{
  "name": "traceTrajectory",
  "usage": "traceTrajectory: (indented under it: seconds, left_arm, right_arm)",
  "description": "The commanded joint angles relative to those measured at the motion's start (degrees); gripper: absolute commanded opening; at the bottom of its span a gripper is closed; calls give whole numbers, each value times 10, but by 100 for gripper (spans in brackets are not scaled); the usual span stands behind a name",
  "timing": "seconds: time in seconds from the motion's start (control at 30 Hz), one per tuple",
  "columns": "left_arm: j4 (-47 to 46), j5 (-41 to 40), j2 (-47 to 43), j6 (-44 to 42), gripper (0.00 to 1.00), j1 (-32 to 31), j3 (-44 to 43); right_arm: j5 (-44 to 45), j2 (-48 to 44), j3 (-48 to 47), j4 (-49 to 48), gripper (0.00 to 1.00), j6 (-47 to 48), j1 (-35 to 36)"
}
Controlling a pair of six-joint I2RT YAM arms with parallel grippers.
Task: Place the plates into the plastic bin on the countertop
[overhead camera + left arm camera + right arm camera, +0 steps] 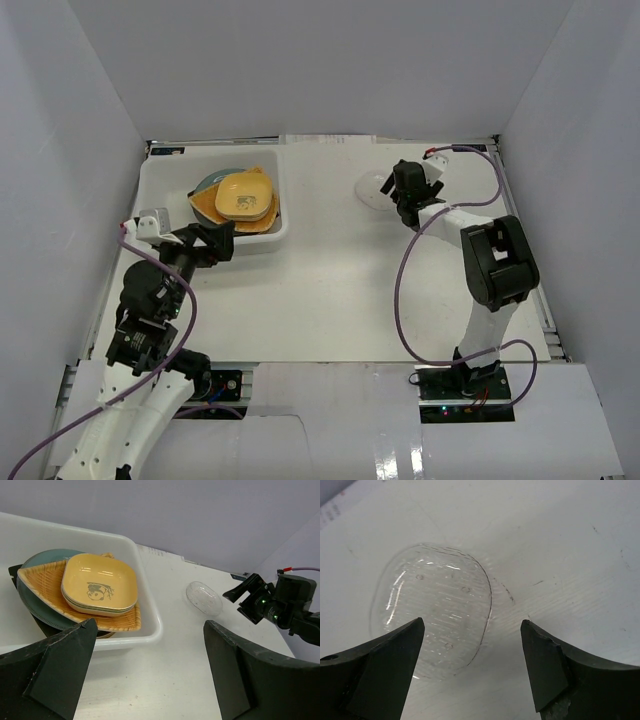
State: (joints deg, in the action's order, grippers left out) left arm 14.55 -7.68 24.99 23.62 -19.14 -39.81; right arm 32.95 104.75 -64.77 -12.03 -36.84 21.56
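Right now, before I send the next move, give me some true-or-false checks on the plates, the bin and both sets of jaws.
1. The clear dish lies on the countertop, outside the plastic bin. True.
2. The right jaws are shut on the clear dish. False: they stand open just above it and are not gripping it.
3. The yellow square plate rests on the tan fan-shaped plate inside the bin. True.
4. The left jaws hold a plate. False: they are open and empty, at the bin's near side.
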Motion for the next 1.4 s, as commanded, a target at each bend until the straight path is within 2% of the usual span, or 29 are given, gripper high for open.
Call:
traceTrajectory:
  seconds: [0.0,0.03,0.13,0.17,0.23,0.27,0.3,0.43,0.53,0.63,0.7,0.83,0.97,1.13,1.23,1.37]
  left_arm:
    - [-6,7,8,2,98,2,0]
    - [-7,8,10,1,98,2,0]
    - [-7,8,15,1,98,1,0]
    - [-7,8,17,1,98,2,0]
    - [-7,10,19,1,98,2,0]
    - [-7,12,21,0,98,2,0]
    - [-7,12,22,0,98,2,0]
    - [-7,14,23,0,98,7,-1]
    - [-7,20,28,2,98,10,-3]
    - [-8,26,30,3,98,14,-4]
    - [-7,26,30,3,98,19,-5]
    - [-8,25,28,3,98,27,-4]
    - [-8,19,25,1,98,31,-3]
    - [-7,19,17,-1,98,31,-3]
    - [-7,20,14,1,98,31,-2]
    - [-6,19,10,1,98,29,-3]
  right_arm:
    - [-9,54,-35,18,83,-20,-14]
    - [-37,65,-39,19,82,-38,-27]
    - [-75,99,-51,13,58,-55,-40]
    - [-84,104,-53,-3,40,-62,-42]
    - [-126,109,-42,-34,31,-68,-52]
    - [-136,103,-35,-54,11,-77,-56]
    - [-141,94,-17,-65,8,-81,-60]
    - [-140,4,73,-163,8,-64,-61]
    - [-202,-81,111,-212,8,-34,-50]
    - [-243,-139,84,-187,8,4,-7]
    - [-251,-142,56,-163,8,24,39]
    - [-226,-94,-43,-141,8,18,120]
    - [-129,-11,-171,-79,8,-3,209]
    - [-72,87,-330,-7,8,-4,256]
    - [-74,133,-394,36,8,-17,264]
    - [-71,155,-402,42,12,-22,284]
